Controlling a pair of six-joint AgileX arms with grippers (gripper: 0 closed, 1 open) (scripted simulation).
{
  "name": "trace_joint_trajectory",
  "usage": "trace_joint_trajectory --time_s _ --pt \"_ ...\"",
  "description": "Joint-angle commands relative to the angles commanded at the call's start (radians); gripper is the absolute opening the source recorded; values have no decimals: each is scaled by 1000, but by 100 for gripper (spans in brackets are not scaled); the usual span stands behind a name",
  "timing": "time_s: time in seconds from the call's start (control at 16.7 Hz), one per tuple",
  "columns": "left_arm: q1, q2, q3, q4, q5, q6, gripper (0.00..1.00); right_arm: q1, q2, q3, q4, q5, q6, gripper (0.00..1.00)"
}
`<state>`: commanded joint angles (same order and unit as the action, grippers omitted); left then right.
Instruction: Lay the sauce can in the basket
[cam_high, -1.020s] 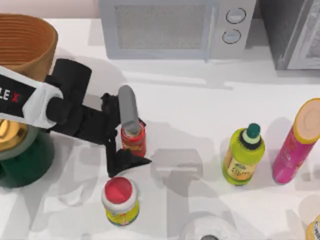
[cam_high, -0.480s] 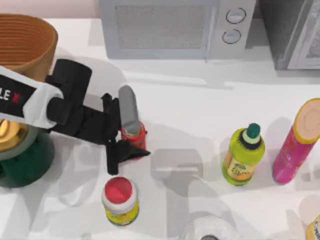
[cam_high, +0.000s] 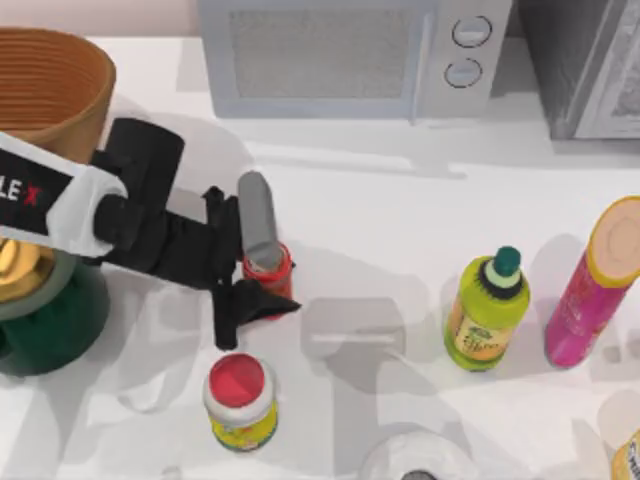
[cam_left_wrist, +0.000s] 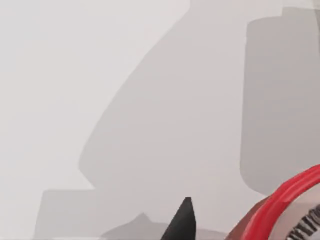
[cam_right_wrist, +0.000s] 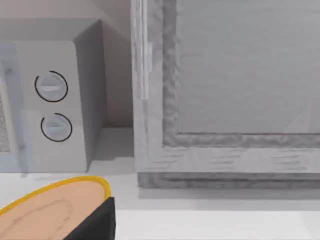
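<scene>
The sauce can (cam_high: 279, 271), small and red with a silvery top, stands left of the table's middle. My left gripper (cam_high: 264, 281) is shut on it, with a grey finger (cam_high: 258, 225) across its top side and a black finger (cam_high: 252, 304) on its near side. In the left wrist view the sauce can's red rim (cam_left_wrist: 287, 197) shows beside a black fingertip (cam_left_wrist: 183, 220). The orange-brown wicker basket (cam_high: 88, 103) sits at the far left corner, behind my left arm. A black part of my right gripper (cam_right_wrist: 97, 222) faces the appliances at the back.
A red-lidded white jar (cam_high: 239, 400) stands just in front of the can. A dark green pot (cam_high: 45, 315) with a gold lid is under my left arm. A green bottle (cam_high: 487, 308) and a pink can (cam_high: 598, 285) stand at the right. A microwave (cam_high: 340, 55) lines the back.
The left gripper's black finger has moved in against the can, so the jaws have shut on it. The arm and the can have barely shifted since.
</scene>
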<state>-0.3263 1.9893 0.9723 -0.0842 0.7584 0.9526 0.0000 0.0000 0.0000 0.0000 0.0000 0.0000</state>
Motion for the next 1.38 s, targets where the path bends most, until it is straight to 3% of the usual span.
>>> trace_joint_trajectory --time_s 0.24,0.42,0.78,1.02,1.38 --pt "9 -7 10 0 -8 -4 0 0 0 0 0 0 0 100" --pt "57 -54 99 -11 -68 -50 0 0 0 0 0 0 0 100" --pt "227 -223 453 -88 -329 -207 0 0 0 0 0 0 0 100" --pt "343 -299 601 -210 -506 -371 0 0 0 0 0 0 0 100" --pt "440 -310 629 -440 -628 -683 0 0 0 0 0 0 0 100"
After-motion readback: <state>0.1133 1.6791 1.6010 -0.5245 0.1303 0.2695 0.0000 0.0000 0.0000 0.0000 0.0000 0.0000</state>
